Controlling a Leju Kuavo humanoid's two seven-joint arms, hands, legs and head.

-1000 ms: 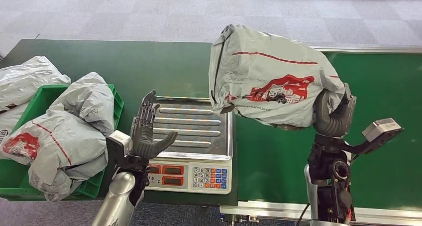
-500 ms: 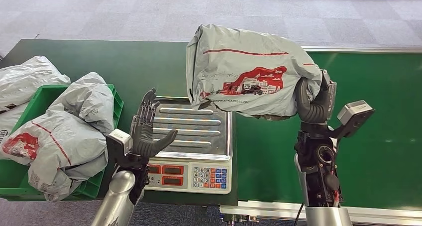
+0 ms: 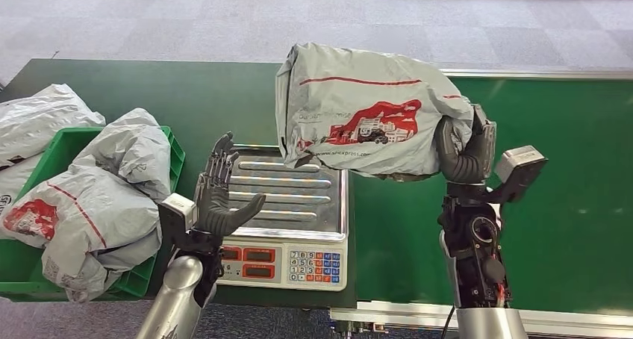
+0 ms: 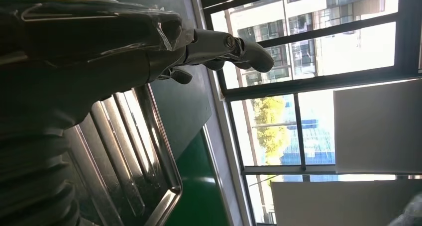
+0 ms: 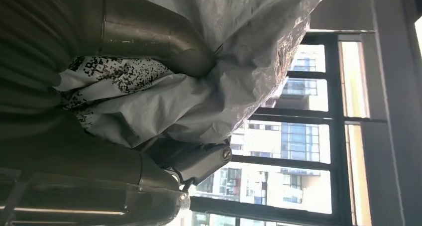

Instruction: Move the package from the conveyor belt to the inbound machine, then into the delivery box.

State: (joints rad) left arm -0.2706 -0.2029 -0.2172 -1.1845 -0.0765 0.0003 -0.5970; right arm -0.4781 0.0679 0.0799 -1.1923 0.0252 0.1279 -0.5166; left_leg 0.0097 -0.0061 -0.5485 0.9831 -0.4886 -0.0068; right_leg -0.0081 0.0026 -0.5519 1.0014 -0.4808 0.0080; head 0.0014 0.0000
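Note:
My right hand (image 3: 463, 154) grips a large grey package (image 3: 364, 113) with a red print and holds it in the air, its left part hanging over the far right of the scale's steel pan (image 3: 287, 192). The right wrist view shows the thumb (image 5: 164, 44) pressed into the grey package (image 5: 214, 61), beside a printed label. My left hand (image 3: 220, 197) is raised at the pan's near left corner, palm facing right, fingers spread and holding nothing. In the left wrist view its fingers (image 4: 219, 44) reach over the ribbed steel pan (image 4: 134, 151).
The scale's display and keypad (image 3: 287, 263) face me. A green crate (image 3: 160, 204) at the left is heaped with grey packages (image 3: 93, 197), and one more package (image 3: 37, 122) lies beside it. The green conveyor belt (image 3: 567, 175) runs at the right.
My right hand has carried the package leftward from above the belt to over the scale's right side. The left hand has stayed still.

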